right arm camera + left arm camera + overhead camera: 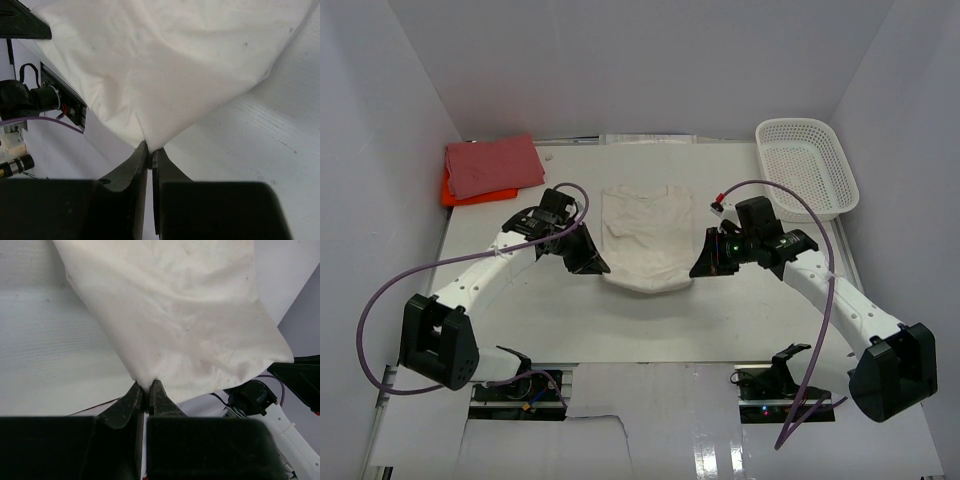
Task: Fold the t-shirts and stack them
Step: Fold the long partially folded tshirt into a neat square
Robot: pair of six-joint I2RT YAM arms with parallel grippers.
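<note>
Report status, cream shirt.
Left gripper, right gripper: both shut on cream t-shirt, near corners. Pink t-shirt on orange t-shirt far left, basket far right, neither obstructing.

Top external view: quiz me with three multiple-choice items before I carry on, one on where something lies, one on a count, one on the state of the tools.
1. Where is the pink-red shirt?
A) centre of the workspace
B) far left corner, on the orange shirt
C) near right corner

2. How many shirts are visible?
A) two
B) three
C) four

3. How are the left tool and the right tool?
A) both open, clear of cloth
B) only the left pinches cloth
C) both shut on near corners of the cream shirt

Answers:
1 B: orange shows beneath it along its near-left edge.
2 B: pink-red, orange and cream.
3 C: each wrist view shows the fingers pinched on a cream corner.
</note>
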